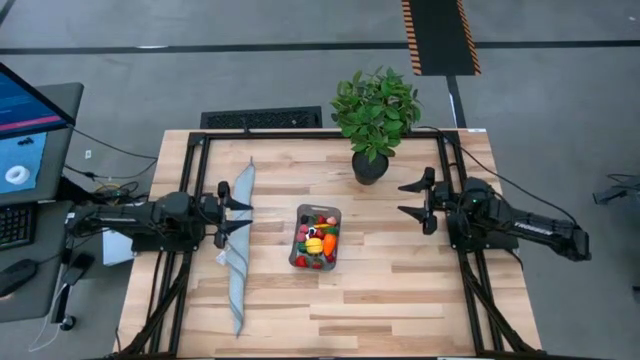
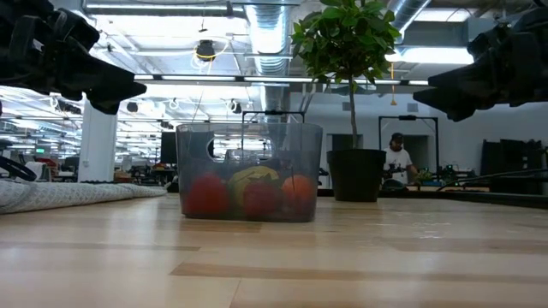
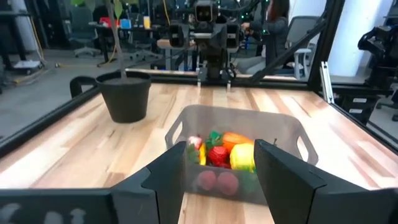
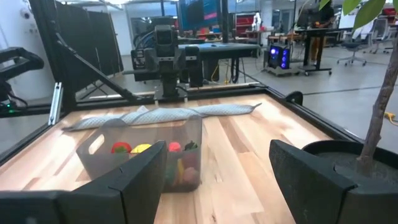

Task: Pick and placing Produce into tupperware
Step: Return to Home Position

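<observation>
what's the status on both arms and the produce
Left gripper open, empty, over the cloth strip. Right gripper open, empty, near the potted plant. Produce piled in the tupperware, mid-table.

Robotics lab, open-plan: exposed silver ceiling ducts, blue-lit computer monitor at 9 o'clock of the light wooden table, orange-black hazard-striped floor strip at 1 o'clock.

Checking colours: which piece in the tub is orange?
The carrot, in the tupperware beside the yellow piece; the others are mostly red, pink or green.
</observation>
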